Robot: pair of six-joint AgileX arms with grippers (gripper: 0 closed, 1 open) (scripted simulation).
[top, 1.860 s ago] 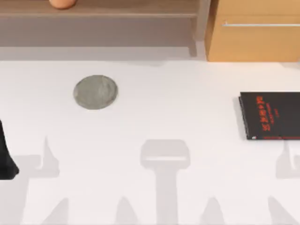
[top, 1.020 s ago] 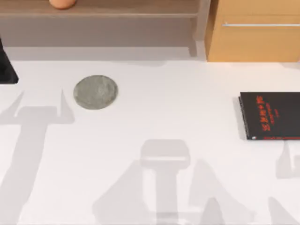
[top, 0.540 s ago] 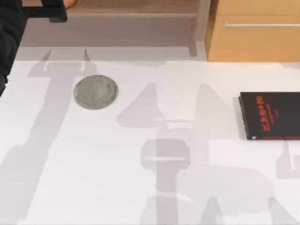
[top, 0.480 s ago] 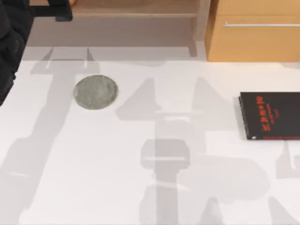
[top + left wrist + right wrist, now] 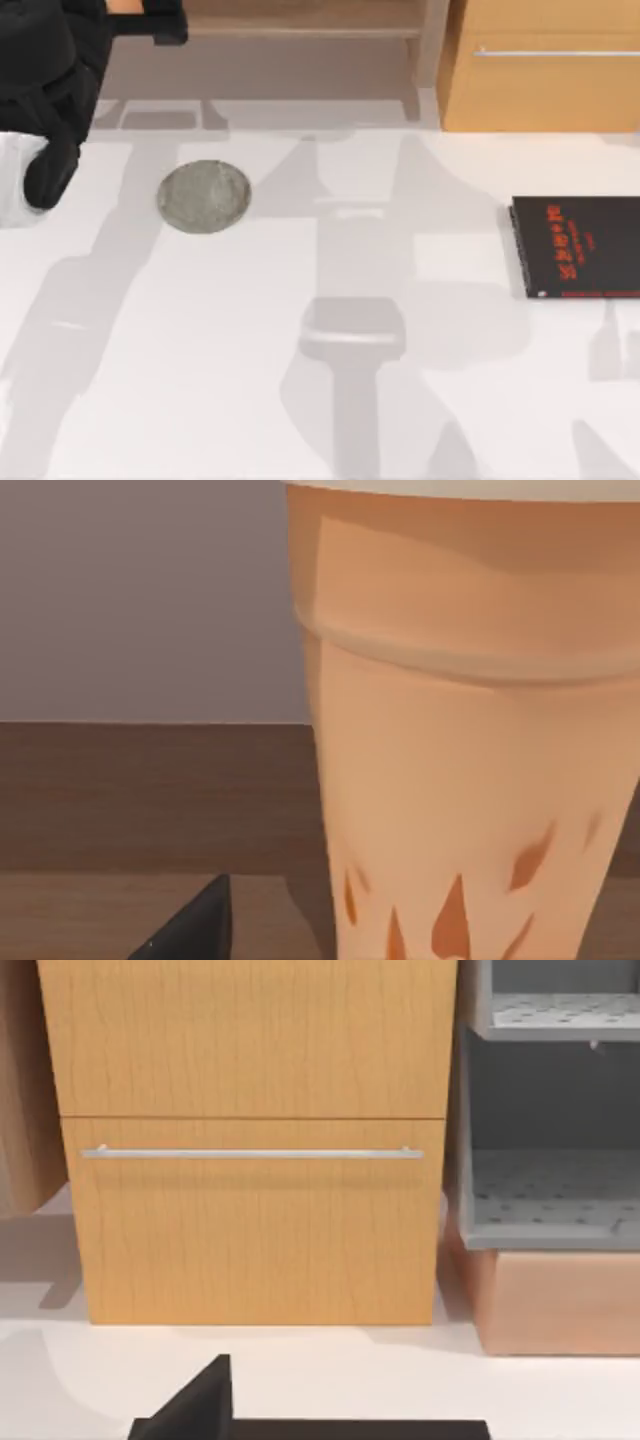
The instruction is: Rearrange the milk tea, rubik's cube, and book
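1. Top view: your left arm [image 5: 50, 90] reached over the tabletop's [image 5: 330, 400] far left corner, with its left end effector [image 5: 150, 22] up at the wooden shelf [image 5: 300, 18] along the back edge. A sliver of orange showed just beside the dark end effector there, too little for you to name. You could not tell from here whether the fingers were wide or narrow. The grey round coaster [image 5: 204, 197] lay flat on the tabletop near that arm, bare on top. The thin black book with red lettering [image 5: 578, 247] lay flat at the right side, well apart from the coaster. A wooden drawer cabinet [image 5: 545, 65] with a metal handle stood at the back right.

2. Left wrist view: the milk tea [image 5: 460, 740] stood upright on the brown shelf board, very close to your camera, its tapered orange-tan wall carrying small darker marks low down. One dark finger tip [image 5: 195, 930] of the left end effector showed beside the cup, apart from it. You could not tell how wide the fingers stood.

3. Right wrist view: your camera faced the wooden drawer cabinet with its long handle, with a grey perforated rack [image 5: 550, 1110] next to it. One dark finger tip [image 5: 195, 1405] of the right end effector showed low in front; its opening could not be told.
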